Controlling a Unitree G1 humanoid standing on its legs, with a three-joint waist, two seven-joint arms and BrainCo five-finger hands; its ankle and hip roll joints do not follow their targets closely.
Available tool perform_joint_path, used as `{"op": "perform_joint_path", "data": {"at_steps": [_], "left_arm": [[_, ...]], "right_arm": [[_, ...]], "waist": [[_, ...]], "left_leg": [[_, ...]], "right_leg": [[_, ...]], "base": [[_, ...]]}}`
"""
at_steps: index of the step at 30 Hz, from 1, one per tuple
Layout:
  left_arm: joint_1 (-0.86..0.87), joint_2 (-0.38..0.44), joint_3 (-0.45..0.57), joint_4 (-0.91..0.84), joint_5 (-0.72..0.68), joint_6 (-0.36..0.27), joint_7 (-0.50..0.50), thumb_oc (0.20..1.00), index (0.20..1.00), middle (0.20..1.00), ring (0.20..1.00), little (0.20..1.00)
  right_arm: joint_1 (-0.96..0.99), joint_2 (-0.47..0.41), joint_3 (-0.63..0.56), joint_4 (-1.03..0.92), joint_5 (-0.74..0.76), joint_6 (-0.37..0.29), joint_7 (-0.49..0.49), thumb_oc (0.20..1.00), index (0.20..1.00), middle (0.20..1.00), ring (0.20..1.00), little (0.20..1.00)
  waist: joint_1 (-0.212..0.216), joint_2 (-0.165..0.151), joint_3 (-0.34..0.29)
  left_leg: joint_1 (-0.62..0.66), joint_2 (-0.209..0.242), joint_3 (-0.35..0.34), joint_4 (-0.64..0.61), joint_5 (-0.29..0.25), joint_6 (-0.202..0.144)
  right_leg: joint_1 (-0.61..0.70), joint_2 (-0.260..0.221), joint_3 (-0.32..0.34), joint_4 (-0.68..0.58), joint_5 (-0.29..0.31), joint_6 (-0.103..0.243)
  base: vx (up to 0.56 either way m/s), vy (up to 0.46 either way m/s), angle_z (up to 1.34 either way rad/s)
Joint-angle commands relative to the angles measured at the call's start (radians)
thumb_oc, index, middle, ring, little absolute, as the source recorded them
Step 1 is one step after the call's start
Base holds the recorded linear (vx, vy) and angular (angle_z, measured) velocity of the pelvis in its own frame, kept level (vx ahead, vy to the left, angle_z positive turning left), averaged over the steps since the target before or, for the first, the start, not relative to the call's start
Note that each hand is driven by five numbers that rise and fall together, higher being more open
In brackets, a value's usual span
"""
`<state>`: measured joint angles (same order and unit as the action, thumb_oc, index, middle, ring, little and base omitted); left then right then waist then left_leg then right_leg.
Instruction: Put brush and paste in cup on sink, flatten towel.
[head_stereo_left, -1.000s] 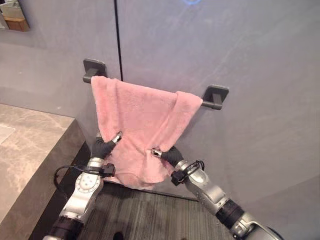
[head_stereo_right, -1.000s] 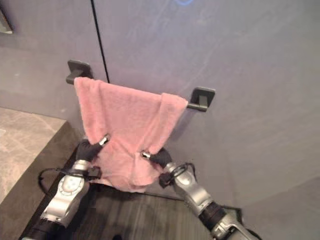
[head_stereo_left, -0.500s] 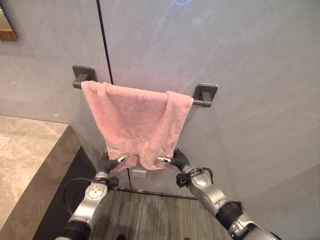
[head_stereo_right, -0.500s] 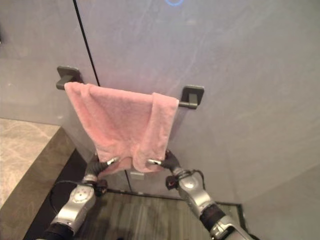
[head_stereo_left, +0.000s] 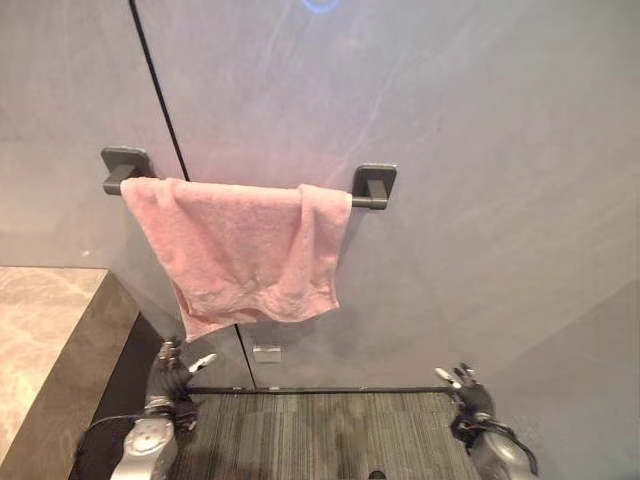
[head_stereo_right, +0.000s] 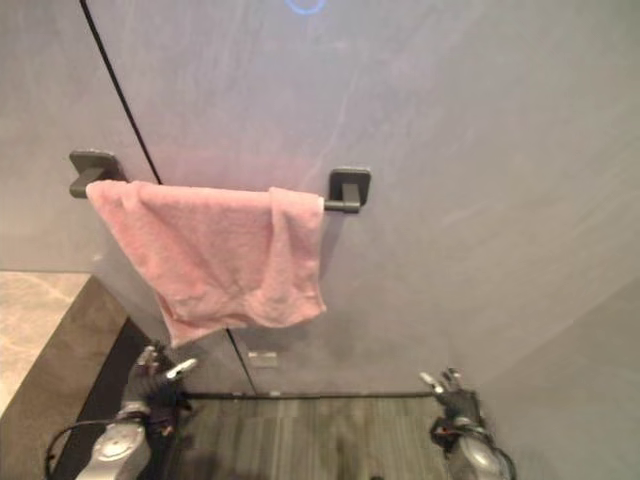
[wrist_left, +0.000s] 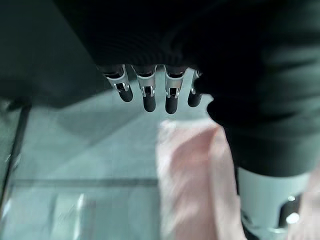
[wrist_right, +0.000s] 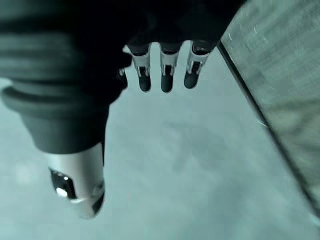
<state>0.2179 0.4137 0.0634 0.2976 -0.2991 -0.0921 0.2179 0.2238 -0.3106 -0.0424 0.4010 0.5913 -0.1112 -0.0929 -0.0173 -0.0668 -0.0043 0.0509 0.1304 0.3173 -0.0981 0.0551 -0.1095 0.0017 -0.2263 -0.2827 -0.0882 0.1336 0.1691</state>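
- The wall (head_stereo_left: 480, 180) is grey and smooth, with a thin dark vertical seam on its left part.
- The floor (head_stereo_left: 320, 435) at the wall's foot is a dark ribbed mat.
- The surface (head_stereo_left: 45, 340) is a beige marbled slab with a dark side face, at the lower left, against the wall.
- The towel (head_stereo_left: 240, 255) is pink and hangs over the rail, covering it from just beside the left bracket to near the right one. Its right part is doubled into a fold, and its lower edge is uneven, lower at the left corner. It also shows as a pink strip in the left wrist view (wrist_left: 192, 185).
- The rail (head_stereo_left: 365, 200) is a dark bar on two dark brackets fixed to the wall; only a short bare stretch shows beside the right bracket.
- The left hand (head_stereo_left: 170, 365) is low at the left, below the towel's lower left corner and apart from it. Its fingers are released and hold nothing.
- The right hand (head_stereo_left: 470, 392) is low at the right, well apart from the towel, close to the wall. Its fingers are relaxed and empty.
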Motion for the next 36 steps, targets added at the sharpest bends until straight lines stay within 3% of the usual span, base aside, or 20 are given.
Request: {"op": "perform_joint_path", "data": {"at_steps": [1,6,8,11,13,15,17,19,20,22,23,28,32,36], "left_arm": [[-0.031,0.072,0.091,-0.095,0.097,-0.111,0.052,1.0,1.0,1.0,1.0,1.0],[-0.004,0.084,0.204,-0.187,0.181,-0.137,0.113,1.0,1.0,1.0,1.0,1.0],[0.016,0.093,0.33,-0.3,0.298,-0.151,0.202,1.0,1.0,1.0,1.0,1.0],[0.01,0.099,0.374,-0.363,0.363,-0.151,0.244,1.0,1.0,1.0,1.0,1.0],[0.016,0.126,0.435,-0.45,0.481,-0.164,0.296,1.0,1.0,1.0,1.0,1.0],[0.02,0.118,0.44,-0.488,0.501,-0.163,0.298,1.0,1.0,1.0,1.0,1.0],[0.022,0.147,0.451,-0.515,0.57,-0.178,0.325,1.0,1.0,1.0,1.0,1.0],[0.026,0.253,0.456,-0.545,0.718,-0.189,0.317,1.0,1.0,1.0,1.0,1.0],[0.023,0.254,0.458,-0.541,0.723,-0.19,0.322,1.0,1.0,1.0,1.0,1.0],[0.07,0.399,0.451,-0.555,0.856,-0.179,0.278,1.0,1.0,1.0,1.0,1.0],[0.072,0.399,0.457,-0.554,0.855,-0.18,0.278,1.0,1.0,1.0,1.0,1.0],[0.05,0.583,0.374,-0.585,0.897,-0.214,0.195,1.0,1.0,1.0,1.0,1.0],[-0.016,0.632,0.291,-0.584,0.891,-0.23,0.168,1.0,1.0,1.0,1.0,1.0],[-0.07,0.624,0.234,-0.57,0.878,-0.226,0.159,1.0,1.0,1.0,1.0,1.0]], "right_arm": [[-0.057,-0.098,-0.096,-0.16,-0.197,-0.131,-0.052,1.0,1.0,1.0,1.0,1.0],[-0.029,-0.134,-0.239,-0.312,-0.344,-0.169,-0.127,1.0,1.0,1.0,1.0,1.0],[-0.023,-0.157,-0.339,-0.5,-0.512,-0.194,-0.182,1.0,1.0,1.0,1.0,1.0],[-0.032,-0.162,-0.344,-0.593,-0.599,-0.195,-0.186,1.0,1.0,1.0,1.0,1.0],[-0.038,-0.221,-0.348,-0.74,-0.783,-0.206,-0.184,1.0,1.0,1.0,1.0,1.0],[-0.039,-0.228,-0.344,-0.774,-0.811,-0.205,-0.182,1.0,1.0,1.0,1.0,1.0],[-0.058,-0.248,-0.31,-0.822,-0.865,-0.215,-0.19,1.0,1.0,1.0,1.0,1.0],[-0.118,-0.331,-0.253,-0.878,-1.004,-0.213,-0.215,1.0,1.0,1.0,1.0,1.0],[-0.126,-0.33,-0.246,-0.873,-1.009,-0.213,-0.22,1.0,1.0,1.0,1.0,1.0],[-0.207,-0.408,-0.15,-0.874,-1.059,-0.204,-0.203,1.0,1.0,1.0,1.0,1.0],[-0.218,-0.409,-0.141,-0.867,-1.062,-0.204,-0.207,1.0,1.0,1.0,1.0,1.0],[-0.464,-0.516,0.074,-0.84,-1.143,-0.16,-0.181,1.0,1.0,1.0,1.0,1.0],[-0.621,-0.507,0.209,-0.782,-1.175,-0.134,-0.171,1.0,1.0,1.0,1.0,1.0],[-0.722,-0.476,0.294,-0.734,-1.184,-0.112,-0.146,1.0,1.0,1.0,1.0,1.0]], "waist": [[0.003,-0.002,0.012],[-0.004,0.003,0.009],[-0.006,0.011,0.003],[-0.004,0.012,0.0],[0.002,0.016,-0.004],[0.002,0.015,-0.005],[0.006,0.016,-0.009],[0.021,0.021,-0.009],[0.019,0.017,-0.007],[0.041,0.022,-0.004],[0.038,0.02,-0.003],[0.064,0.019,-0.001],[0.069,0.017,-0.001],[0.077,0.013,-0.001]], "left_leg": [[-0.002,-0.026,-0.021,0.011,-0.022,0.022],[0.003,-0.026,-0.021,0.011,-0.027,0.024],[0.01,-0.025,-0.018,0.011,-0.038,0.024],[0.008,-0.026,-0.018,0.011,-0.034,0.026],[0.013,-0.024,-0.02,0.011,-0.044,0.024],[0.009,-0.026,-0.019,0.011,-0.037,0.026],[0.008,-0.027,-0.016,0.011,-0.037,0.025],[0.015,-0.023,-0.015,0.011,-0.044,0.02],[0.01,-0.024,-0.012,0.011,-0.036,0.021],[0.018,-0.025,-0.007,0.011,-0.041,0.016],[0.013,-0.026,-0.004,0.011,-0.033,0.018],[0.018,-0.026,0.002,0.011,-0.031,0.014],[0.014,-0.024,0.003,0.011,-0.027,0.013],[0.013,-0.024,-0.001,0.011,-0.027,0.012]], "right_leg": [[0.042,-0.057,-0.015,0.011,0.069,0.06],[0.045,-0.061,-0.015,0.011,0.067,0.06],[0.05,-0.061,-0.013,0.01,0.052,0.061],[0.046,-0.064,-0.012,0.01,0.052,0.058],[0.051,-0.068,-0.01,0.008,0.041,0.061],[0.046,-0.07,-0.009,0.007,0.047,0.059],[0.043,-0.071,-0.007,0.006,0.043,0.059],[0.045,-0.071,0.0,0.005,0.032,0.065],[0.04,-0.072,0.002,0.003,0.039,0.062],[0.039,-0.072,0.007,0.005,0.032,0.069],[0.034,-0.073,0.01,0.003,0.039,0.066],[0.033,-0.073,0.015,0.001,0.041,0.07],[0.032,-0.074,0.013,0.001,0.043,0.071],[0.035,-0.073,0.007,0.001,0.04,0.069]], "base": [[0.0,0.0,0.0],[0.0,0.0,0.0],[0.0,0.0,0.0],[0.01,0.002,-0.01],[0.0,0.0,0.0],[0.0,0.0,0.0],[0.0,0.0,0.0],[-0.01,-0.002,-0.02],[-0.03,-0.004,-0.05],[-0.02,0.011,-0.1],[0.0,0.012,-0.19],[0.0,0.001,-0.04],[0.0,-0.001,0.01],[0.0,-0.001,0.01]]}}
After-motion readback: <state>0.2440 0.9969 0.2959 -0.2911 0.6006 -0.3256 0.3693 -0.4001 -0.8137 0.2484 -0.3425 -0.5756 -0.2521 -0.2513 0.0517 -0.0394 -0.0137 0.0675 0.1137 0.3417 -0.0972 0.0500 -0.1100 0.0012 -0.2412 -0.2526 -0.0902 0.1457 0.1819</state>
